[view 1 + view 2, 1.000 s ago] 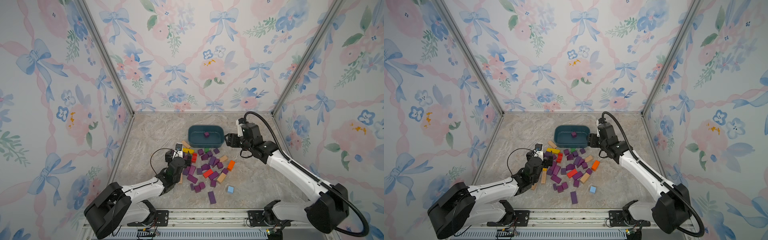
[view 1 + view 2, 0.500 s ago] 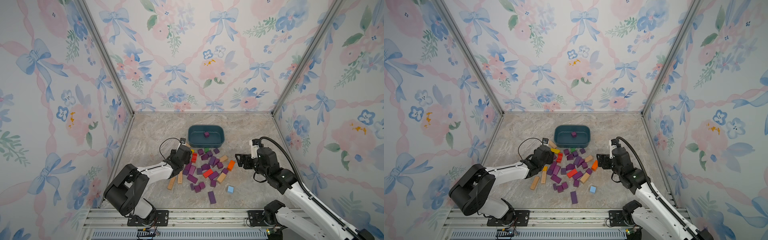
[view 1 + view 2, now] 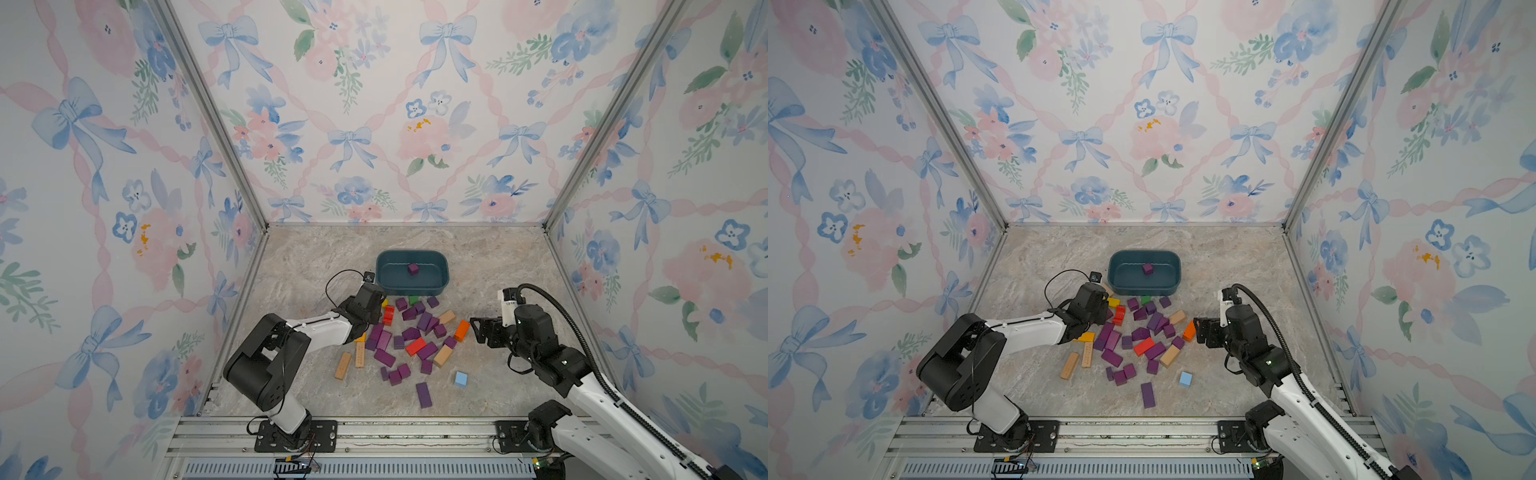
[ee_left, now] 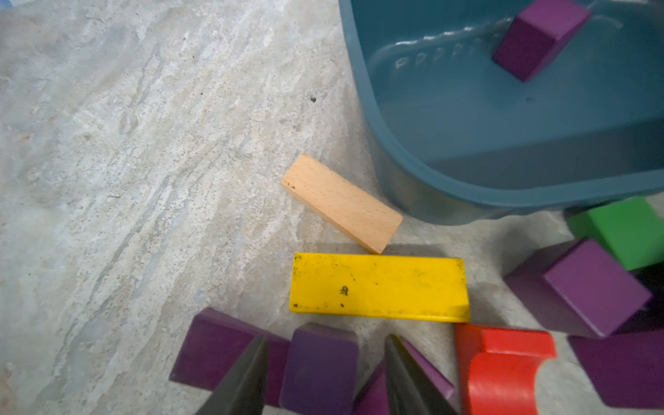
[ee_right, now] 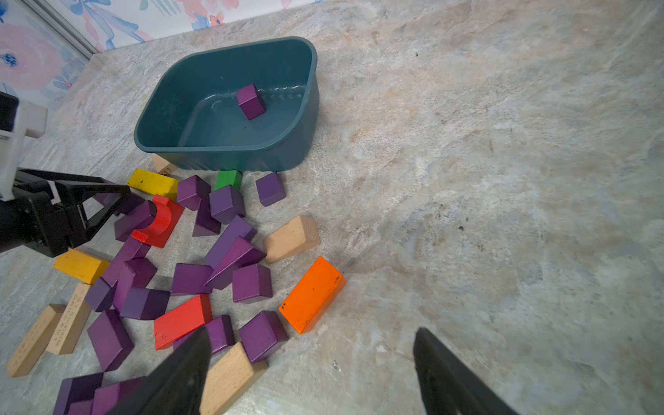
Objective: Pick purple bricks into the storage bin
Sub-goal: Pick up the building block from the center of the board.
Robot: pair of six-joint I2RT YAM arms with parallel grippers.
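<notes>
Retreated from the storage bin [image 5: 251, 158], right hand [image 5: 312, 332] gapes; left hand [image 4: 327, 339] (spread) straddles a hemmed-in purple brick [image 4: 319, 370].

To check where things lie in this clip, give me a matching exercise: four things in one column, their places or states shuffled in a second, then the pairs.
Things
1. storage bin
2. green block
3. light blue cube
4. orange block

Place or state
A. touching no other block, on the side towards the arm bases
B. the block nearest the right gripper
C. holds a single purple brick
D. outside the bin, just by its near wall

Pairs: 1-C, 2-D, 3-A, 4-B
</notes>
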